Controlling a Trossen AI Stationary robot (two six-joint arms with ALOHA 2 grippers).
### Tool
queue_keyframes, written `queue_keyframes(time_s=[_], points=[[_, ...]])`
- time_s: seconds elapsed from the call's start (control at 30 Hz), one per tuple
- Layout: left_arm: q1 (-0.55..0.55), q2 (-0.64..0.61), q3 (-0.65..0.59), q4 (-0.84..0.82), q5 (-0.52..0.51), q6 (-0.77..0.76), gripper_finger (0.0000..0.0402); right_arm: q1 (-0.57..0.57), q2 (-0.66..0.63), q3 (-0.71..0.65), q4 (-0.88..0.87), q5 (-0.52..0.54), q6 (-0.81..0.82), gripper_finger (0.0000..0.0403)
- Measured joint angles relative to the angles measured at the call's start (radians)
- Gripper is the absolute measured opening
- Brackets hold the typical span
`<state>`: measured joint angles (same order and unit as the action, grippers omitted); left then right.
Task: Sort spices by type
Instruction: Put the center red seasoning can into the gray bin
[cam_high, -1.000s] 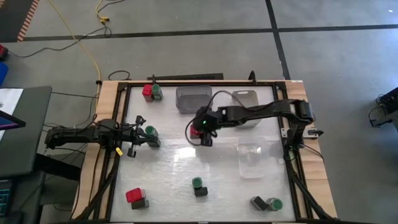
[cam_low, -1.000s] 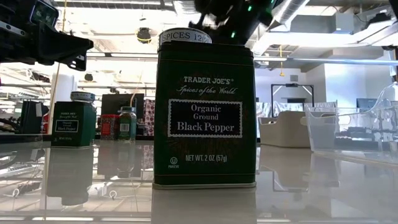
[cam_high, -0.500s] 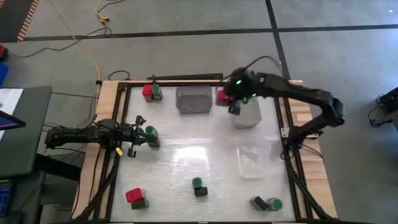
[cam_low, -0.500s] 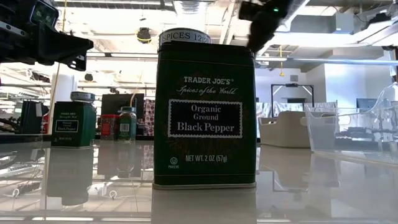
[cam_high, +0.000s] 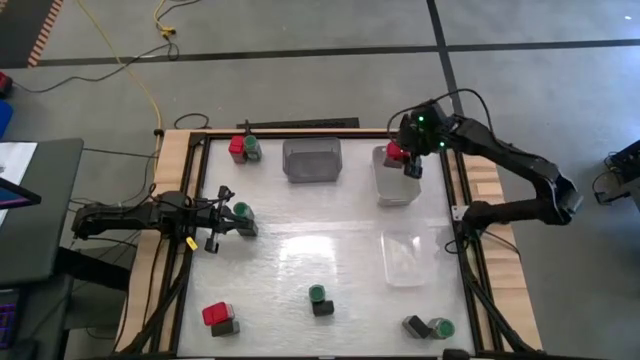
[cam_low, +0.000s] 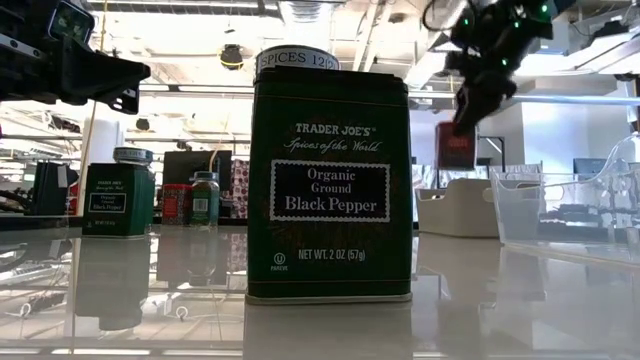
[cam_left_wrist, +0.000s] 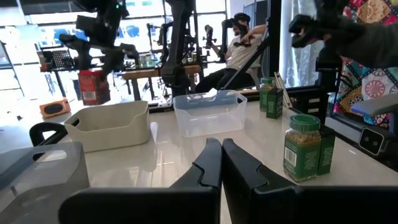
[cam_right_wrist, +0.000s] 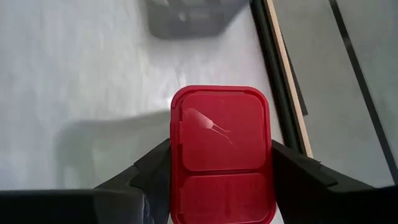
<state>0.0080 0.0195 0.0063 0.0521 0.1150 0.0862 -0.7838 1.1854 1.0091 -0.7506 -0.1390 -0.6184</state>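
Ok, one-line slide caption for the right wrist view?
Right gripper holds a red-lidded spice container above the white tabletop, grey tray beyond.

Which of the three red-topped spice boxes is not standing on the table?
The red-topped box gripped by the right gripper, held above the white tray; the other two stand on the table.

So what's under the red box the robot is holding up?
The right gripper holds the red-topped box in the air over the white tray. The tray's rim and walls show; the part of its floor straight below the box is covered, so I can't say if anything lies there.
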Motion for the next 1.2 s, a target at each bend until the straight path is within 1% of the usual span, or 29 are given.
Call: queue_keyframes(time_s=[0.13,0.23,0.33,0.6,0.73,0.9,1.2], points=[[0.000,0.000,0.000,0.000,0.000,0.000,0.0000,-0.058,0.030,-0.046,0.033,-0.015,-0.065,0.0243],[0.000,0.000,0.000,0.000,0.000,0.000,0.0000,-0.074,0.066,-0.069,0.054,-0.029,-0.136,0.0242],[0.000,0.000,0.000,0.000,0.000,0.000,0.0000,-0.077,0.117,-0.089,0.072,-0.033,-0.195,0.0242],[0.000,0.000,0.000,0.000,0.000,0.000,0.0000,-0.076,0.238,-0.096,0.168,-0.032,-0.230,0.0243],[0.000,0.000,0.000,0.000,0.000,0.000,0.0000,-0.077,0.274,-0.095,0.166,-0.011,-0.273,0.0244],[0.000,0.000,0.000,0.000,0.000,0.000,0.0000,-0.076,0.279,-0.094,0.172,0.008,-0.281,0.0245],[0.000,0.000,0.000,0.000,0.000,0.000,0.0000,-0.076,0.232,-0.095,0.180,0.022,-0.281,0.0246]])
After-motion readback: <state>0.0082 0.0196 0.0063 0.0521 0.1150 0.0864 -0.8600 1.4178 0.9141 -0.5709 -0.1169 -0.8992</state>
